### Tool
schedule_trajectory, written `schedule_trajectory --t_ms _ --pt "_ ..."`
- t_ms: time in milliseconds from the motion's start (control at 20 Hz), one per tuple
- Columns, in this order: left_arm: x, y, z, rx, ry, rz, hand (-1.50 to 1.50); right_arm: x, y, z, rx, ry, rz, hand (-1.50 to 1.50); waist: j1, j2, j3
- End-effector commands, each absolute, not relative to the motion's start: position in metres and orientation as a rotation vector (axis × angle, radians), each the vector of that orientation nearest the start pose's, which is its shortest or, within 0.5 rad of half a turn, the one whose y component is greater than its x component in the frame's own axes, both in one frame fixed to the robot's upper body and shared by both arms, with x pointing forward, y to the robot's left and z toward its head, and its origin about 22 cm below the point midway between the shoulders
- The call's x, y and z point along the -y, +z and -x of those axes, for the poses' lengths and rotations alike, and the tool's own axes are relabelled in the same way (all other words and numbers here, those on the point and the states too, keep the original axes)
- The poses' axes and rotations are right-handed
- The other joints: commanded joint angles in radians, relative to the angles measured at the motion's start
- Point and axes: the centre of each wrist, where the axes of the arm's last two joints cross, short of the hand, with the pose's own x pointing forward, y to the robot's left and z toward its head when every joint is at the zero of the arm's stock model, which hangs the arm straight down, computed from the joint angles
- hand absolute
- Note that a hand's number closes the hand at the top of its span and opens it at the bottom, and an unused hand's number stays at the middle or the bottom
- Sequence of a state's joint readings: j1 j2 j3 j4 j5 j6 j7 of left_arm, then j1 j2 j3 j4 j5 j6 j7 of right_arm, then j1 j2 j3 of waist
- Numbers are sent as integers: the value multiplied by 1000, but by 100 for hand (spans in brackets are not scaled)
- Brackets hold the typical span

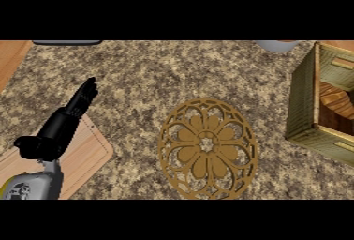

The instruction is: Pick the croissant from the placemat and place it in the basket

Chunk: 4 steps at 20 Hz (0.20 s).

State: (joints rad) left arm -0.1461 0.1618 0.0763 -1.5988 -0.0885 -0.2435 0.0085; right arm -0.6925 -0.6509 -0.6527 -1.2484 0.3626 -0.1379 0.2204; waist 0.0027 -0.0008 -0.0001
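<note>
On my head view, the left hand (77,104) shows at left, fingers straight, above a wooden board (90,154) on the speckled worktop (173,70). The round openwork placemat (207,148) lies at centre; the wooden basket (304,108) stands at right.

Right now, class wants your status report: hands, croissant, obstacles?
Left hand open, resting over the counter. Right hand out of view. No croissant visible on placemat. Basket at right, nothing between.

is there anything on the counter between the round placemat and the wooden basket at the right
Nothing visible does. Only bare speckled granite counter lies between the round tan cut-out placemat and the green-sided wooden crate basket. No croissant shows on the placemat, and the left robot hand rests far to its left.
</note>
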Motion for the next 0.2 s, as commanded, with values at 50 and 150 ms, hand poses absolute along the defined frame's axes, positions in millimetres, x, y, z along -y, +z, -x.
schedule_trajectory --t_ms 50,150 --pt "-257 63 -273 1702 -375 -45 0 478 286 -297 1716 -512 971 -150 -5 -2 1" --pt "-250 64 -270 1687 -377 -44 0 490 282 -280 1700 -451 931 -150 -11 -4 0"
